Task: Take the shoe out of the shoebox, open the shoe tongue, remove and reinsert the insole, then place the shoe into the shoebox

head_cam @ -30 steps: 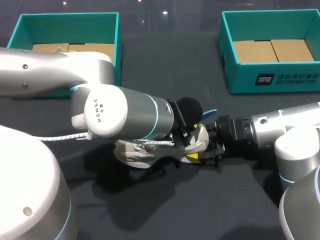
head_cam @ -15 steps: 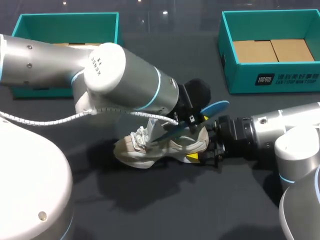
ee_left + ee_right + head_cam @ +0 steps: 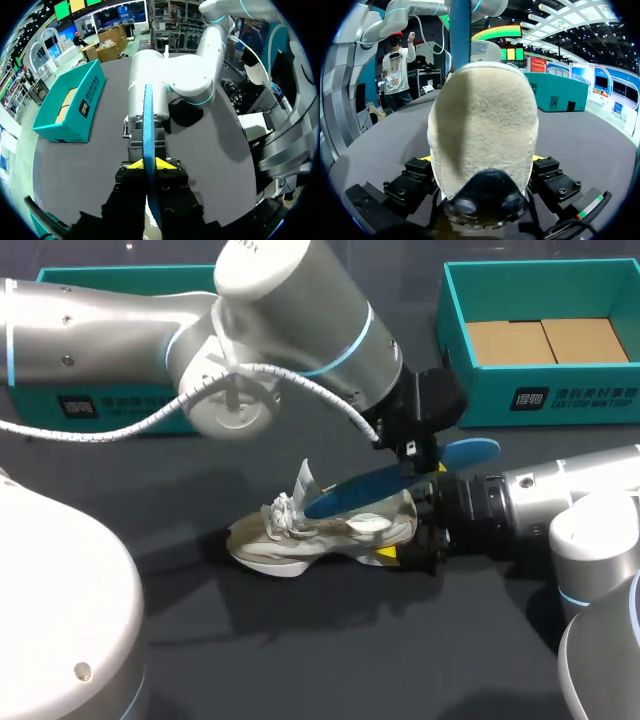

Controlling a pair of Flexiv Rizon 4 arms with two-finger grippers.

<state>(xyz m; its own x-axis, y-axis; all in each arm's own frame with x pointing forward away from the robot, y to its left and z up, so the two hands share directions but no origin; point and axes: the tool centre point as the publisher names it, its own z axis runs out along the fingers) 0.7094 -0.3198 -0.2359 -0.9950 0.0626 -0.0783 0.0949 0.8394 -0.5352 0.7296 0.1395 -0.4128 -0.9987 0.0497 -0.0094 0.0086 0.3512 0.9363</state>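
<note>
A beige shoe lies on its sole on the dark table, tongue raised, toe to the left. My right gripper holds its heel, one finger on each side. The right wrist view shows the heel filling the space between the fingers of that gripper. My left gripper hangs above the heel, shut on the rear end of a blue insole. The insole slants down with its front end just above the shoe's opening. In the left wrist view the insole runs edge-on between the yellow tips of the left gripper.
An open teal shoebox stands at the back right. A second teal box stands at the back left, partly behind my left arm. My right arm lies low across the table at the right.
My left arm has risen and swung back to the right, drawing the blue insole up out of the shoe. The shoe and the right gripper have stayed put.
</note>
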